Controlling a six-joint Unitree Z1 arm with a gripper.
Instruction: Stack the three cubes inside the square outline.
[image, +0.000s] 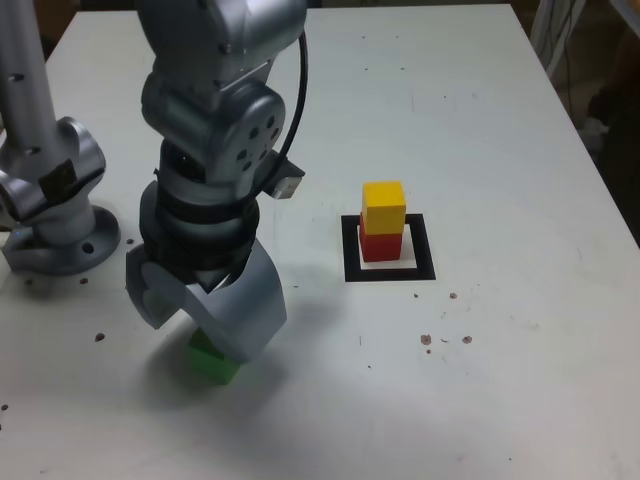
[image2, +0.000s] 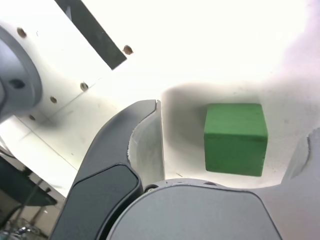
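White tabletop (image: 480, 110) fills the frame. Right of centre, the yellow cube (image: 384, 206) tops the red cube (image: 378, 244) inside the square outline (image: 389, 249). Lower left, the gripper (image: 205, 318) hangs above the green cube (image2: 235, 138), jaws apart, still to come down around it.

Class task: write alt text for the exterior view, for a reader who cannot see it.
A grey robot arm's open gripper hangs over a green cube on a white table. To the exterior view's right, a yellow cube sits on a red cube inside a black square outline.
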